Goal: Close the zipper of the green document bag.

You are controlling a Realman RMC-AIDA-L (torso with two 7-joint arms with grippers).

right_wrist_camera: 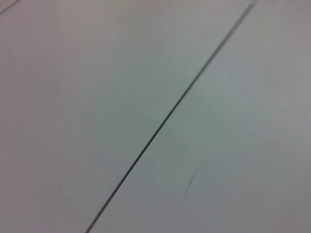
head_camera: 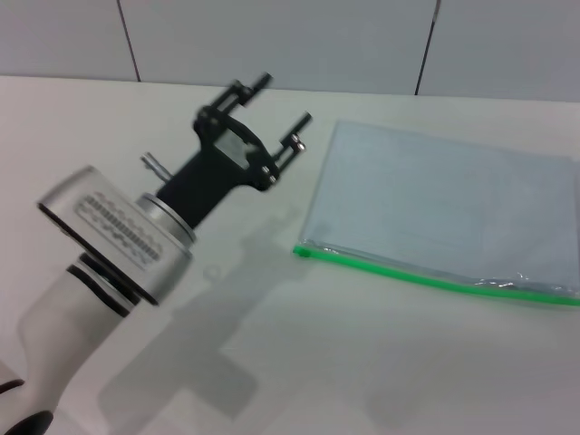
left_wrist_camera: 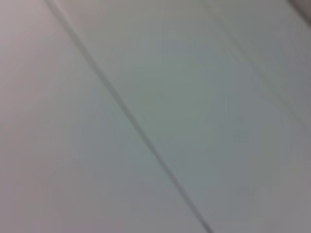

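Note:
The green document bag lies flat on the white table, right of centre, and looks pale blue-grey and translucent. Its zipper is the bright green strip along the edge nearest me. A small green end or tab shows at the strip's left tip. Toward the right the strip looks slightly wavy. My left gripper hovers left of the bag's far left corner. It is open, holds nothing and is apart from the bag. My right gripper is out of view.
The white table reaches back to a grey panelled wall. The left arm's silver wrist housing hangs over the table's left part. Both wrist views show only flat grey panels with a dark seam and another seam.

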